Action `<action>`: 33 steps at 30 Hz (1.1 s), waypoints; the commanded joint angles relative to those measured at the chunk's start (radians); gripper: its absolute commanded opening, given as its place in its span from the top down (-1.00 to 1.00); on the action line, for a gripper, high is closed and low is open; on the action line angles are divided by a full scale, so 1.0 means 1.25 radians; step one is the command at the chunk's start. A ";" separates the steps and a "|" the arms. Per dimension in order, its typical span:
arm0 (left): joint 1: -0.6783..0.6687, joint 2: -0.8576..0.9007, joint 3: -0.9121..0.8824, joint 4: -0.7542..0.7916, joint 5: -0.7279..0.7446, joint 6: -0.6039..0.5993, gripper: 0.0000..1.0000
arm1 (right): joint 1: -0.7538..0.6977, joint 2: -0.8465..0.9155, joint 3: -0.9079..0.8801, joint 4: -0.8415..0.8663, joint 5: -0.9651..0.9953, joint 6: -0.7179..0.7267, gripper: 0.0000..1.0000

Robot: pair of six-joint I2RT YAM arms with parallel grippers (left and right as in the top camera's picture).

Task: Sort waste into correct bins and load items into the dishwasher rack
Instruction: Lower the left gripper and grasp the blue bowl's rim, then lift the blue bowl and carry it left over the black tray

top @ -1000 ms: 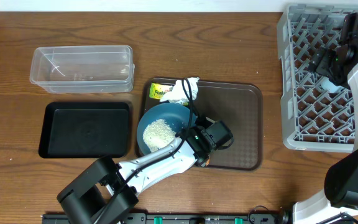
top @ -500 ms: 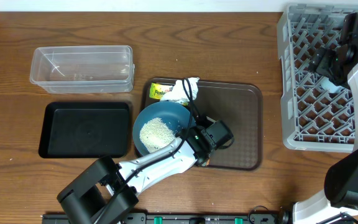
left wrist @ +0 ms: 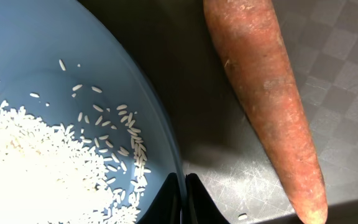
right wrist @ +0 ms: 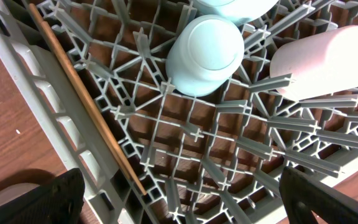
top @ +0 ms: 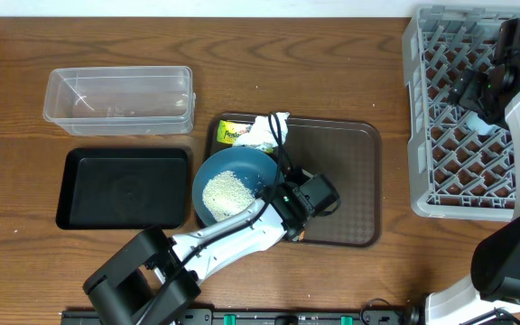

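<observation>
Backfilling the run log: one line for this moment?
left jaws: shut on plate rim | plate: holds rice, on brown tray | carrot: beside plate | right jaws: open over rack

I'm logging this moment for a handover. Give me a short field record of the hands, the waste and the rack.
left hand: shut on rim of round blue plate holding loose white rice
right hand: open, above light-grey plastic lattice rack
orange carrot: lying on brown serving tray, beside plate
in rack: upturned light-blue bowl, white cup, thin wooden chopstick
bins: clear plastic tub and black rectangular tray, left of brown tray
</observation>
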 commanded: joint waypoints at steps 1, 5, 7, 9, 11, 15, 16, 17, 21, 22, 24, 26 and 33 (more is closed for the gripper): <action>-0.001 -0.018 0.040 -0.012 -0.005 0.027 0.88 | -0.002 -0.002 -0.001 0.000 0.012 -0.009 -0.98; 0.000 -0.052 0.050 -0.031 -0.005 0.031 0.88 | -0.002 -0.002 -0.001 0.000 0.012 -0.009 -0.98; 0.000 -0.070 0.050 -0.038 -0.005 0.031 0.88 | -0.002 -0.002 -0.001 0.000 0.012 -0.009 -0.98; 0.000 -0.088 0.050 -0.045 -0.005 0.031 0.88 | -0.002 -0.002 -0.001 0.000 0.012 -0.009 -0.98; 0.000 -0.104 0.050 -0.055 -0.005 0.034 0.88 | -0.002 -0.002 -0.001 0.000 0.012 -0.009 -0.98; 0.000 -0.143 0.050 -0.077 -0.005 0.050 0.88 | -0.002 -0.002 -0.001 0.000 0.012 -0.009 -0.99; 0.003 -0.155 0.050 -0.079 -0.005 0.052 0.88 | -0.002 -0.002 -0.001 0.000 0.012 -0.009 -0.98; 0.006 -0.164 0.050 -0.079 -0.005 0.052 0.88 | -0.002 -0.002 -0.001 0.000 0.012 -0.009 -0.99; 0.031 -0.197 0.050 -0.080 -0.004 0.052 0.88 | -0.002 -0.002 -0.001 0.000 0.012 -0.009 -0.99; 0.041 -0.206 0.050 -0.081 -0.004 0.052 0.88 | -0.002 -0.002 -0.001 0.000 0.012 -0.009 -0.99; 0.063 -0.221 0.050 -0.082 -0.004 0.052 0.88 | -0.002 -0.002 -0.001 0.000 0.012 -0.009 -0.98; 0.085 -0.233 0.050 -0.082 -0.001 0.052 0.88 | -0.002 -0.002 -0.001 0.000 0.012 -0.009 -0.99; 0.218 -0.274 0.050 -0.082 0.087 0.052 0.88 | -0.002 -0.002 -0.001 0.000 0.012 -0.009 -0.98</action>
